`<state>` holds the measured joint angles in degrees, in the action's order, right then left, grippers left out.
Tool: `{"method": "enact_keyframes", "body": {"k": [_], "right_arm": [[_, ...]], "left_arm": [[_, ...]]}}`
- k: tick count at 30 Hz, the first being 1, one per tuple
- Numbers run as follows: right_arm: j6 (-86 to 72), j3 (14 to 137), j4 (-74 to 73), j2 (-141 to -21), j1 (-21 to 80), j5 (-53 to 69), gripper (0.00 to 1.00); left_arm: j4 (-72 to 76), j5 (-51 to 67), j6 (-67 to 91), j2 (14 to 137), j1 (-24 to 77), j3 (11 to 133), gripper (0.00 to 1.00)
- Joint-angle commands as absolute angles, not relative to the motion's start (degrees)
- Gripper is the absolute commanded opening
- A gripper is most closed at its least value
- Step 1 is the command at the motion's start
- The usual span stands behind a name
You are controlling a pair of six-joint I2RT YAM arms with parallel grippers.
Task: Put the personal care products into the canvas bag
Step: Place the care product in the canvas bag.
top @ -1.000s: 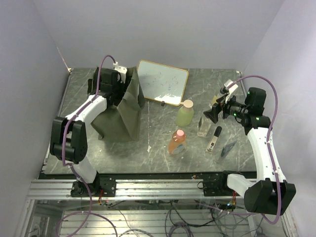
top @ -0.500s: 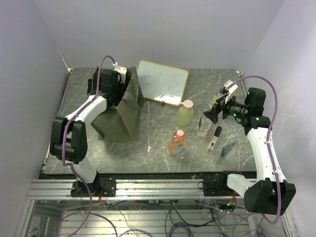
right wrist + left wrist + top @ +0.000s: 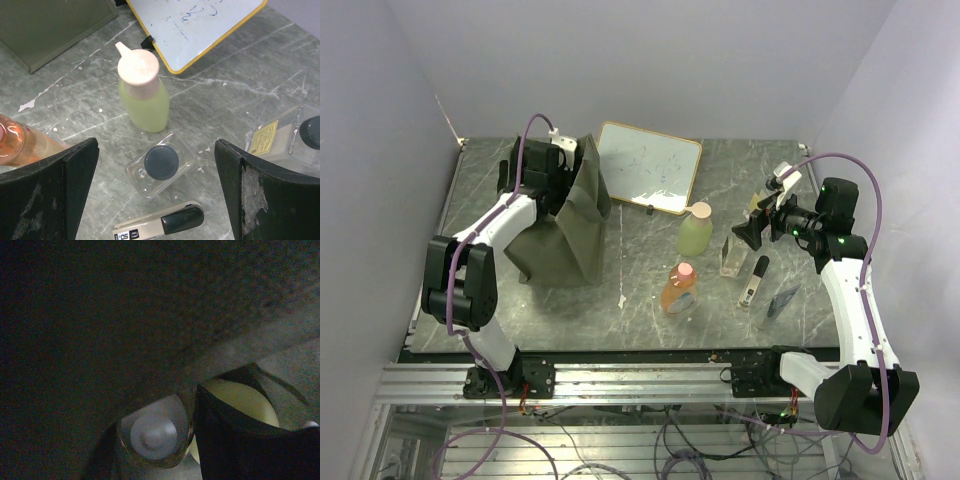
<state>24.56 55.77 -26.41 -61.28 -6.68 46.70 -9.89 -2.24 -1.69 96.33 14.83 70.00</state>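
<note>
in the canvas bag (image 3: 570,230), left gripper (image 3: 560,183), grip cannot be told, right gripper (image 3: 740,234) wide above clear black-capped bottle (image 3: 161,163)

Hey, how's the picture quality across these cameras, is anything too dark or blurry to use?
Left wrist view: very dark and grainy, pressed close to the canvas bag, and only a pale round cap reads clearly. Right wrist view: bright, even and sharp on the green bottle and the whiteboard. Top external view: evenly lit, with soft shadows and no strong glare.

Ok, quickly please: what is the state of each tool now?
Left tool: at the canvas bag, state cannot be told.
Right tool: open, holding nothing.
</note>
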Motion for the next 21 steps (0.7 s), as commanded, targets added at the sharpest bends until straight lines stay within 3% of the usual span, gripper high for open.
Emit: {"method": "enact_keyframes", "body": {"k": [1, 11, 21], "right_arm": [[25.2, 55.3, -25.6, -61.2, -6.6, 46.4, 1.00], [25.1, 55.2, -25.6, -61.3, -6.7, 46.4, 1.00], [25.2, 55.2, -25.5, -61.6, -6.7, 46.4, 1.00]], "left_arm": [[-10.7, 1.6, -0.4, 96.1, 15.2, 71.8, 0.61], [-10.7, 1.7, -0.3, 94.7, 14.7, 71.8, 0.81], [-11.8, 1.9, -0.7, 93.8, 14.0, 72.9, 0.82]]}}
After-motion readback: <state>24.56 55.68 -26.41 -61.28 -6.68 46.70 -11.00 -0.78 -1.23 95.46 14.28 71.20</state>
